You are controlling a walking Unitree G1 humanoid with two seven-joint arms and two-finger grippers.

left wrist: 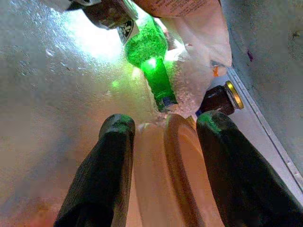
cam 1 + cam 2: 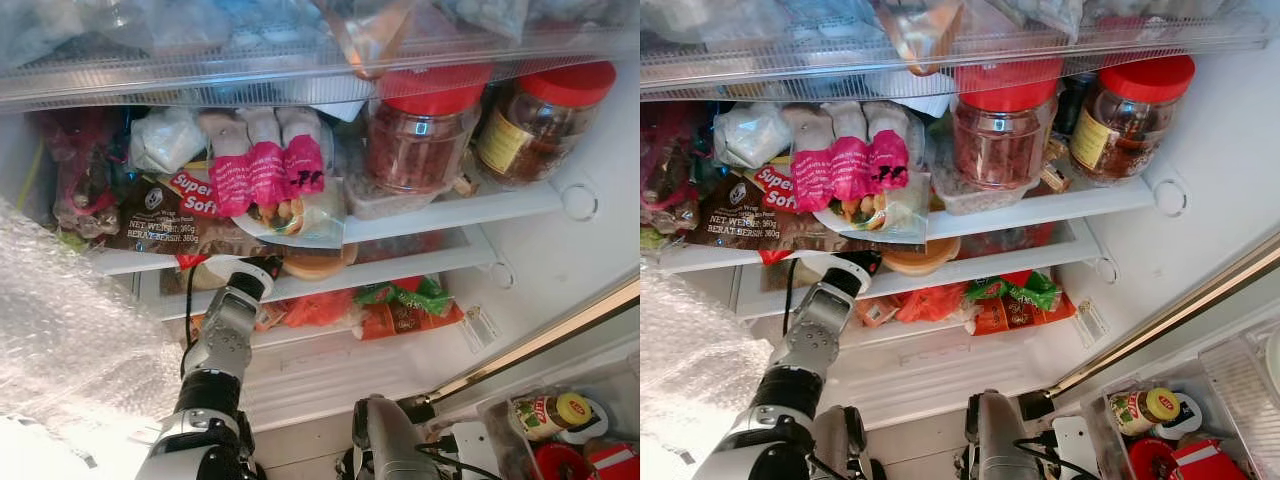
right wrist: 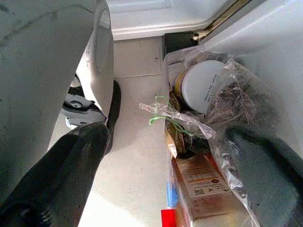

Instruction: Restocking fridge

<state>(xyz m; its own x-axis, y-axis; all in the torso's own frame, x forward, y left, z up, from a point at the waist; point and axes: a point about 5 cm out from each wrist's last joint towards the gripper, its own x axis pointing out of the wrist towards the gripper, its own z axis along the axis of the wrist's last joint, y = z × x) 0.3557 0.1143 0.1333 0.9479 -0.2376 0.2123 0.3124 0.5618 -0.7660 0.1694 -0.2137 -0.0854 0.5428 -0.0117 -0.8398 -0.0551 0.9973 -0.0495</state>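
My left arm reaches into the fridge's lower shelf, under the bread shelf. The left gripper is shut on a round tan tub, one black finger on each side of it. From the head the tub sits on that shelf just right of the left gripper. Beyond the tub stand a green bottle and a dark jar with a gold lid. My right gripper hangs low and open by the door bin, holding nothing.
Above are a Super Soft bread bag, pink-labelled packets and two red-lidded jars. Green and orange packets fill the drawer below. Bubble wrap lies at my left. The door bin holds jars.
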